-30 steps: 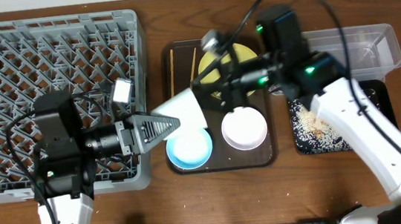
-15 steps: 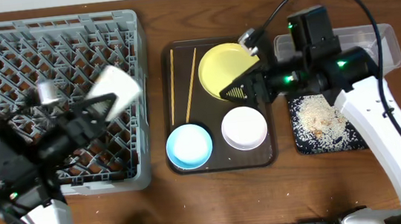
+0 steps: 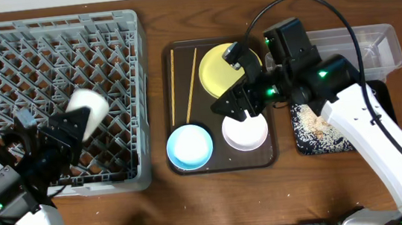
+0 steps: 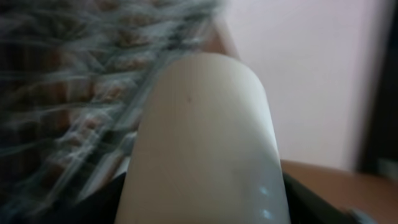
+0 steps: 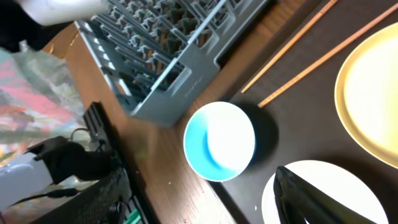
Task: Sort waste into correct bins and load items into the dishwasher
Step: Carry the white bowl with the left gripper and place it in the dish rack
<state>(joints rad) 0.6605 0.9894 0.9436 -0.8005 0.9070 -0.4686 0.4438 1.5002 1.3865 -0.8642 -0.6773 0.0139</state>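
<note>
Wooden table: left tool grasps cup over grey rack; right tool, state unclear, above white bowl.

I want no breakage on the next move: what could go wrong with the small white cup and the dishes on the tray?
The small white cup sits in the left gripper above the grey plastic dish rack; released there, it may bounce off the pegs. The right gripper hangs high above the round white bowl, well clear of it.
</note>
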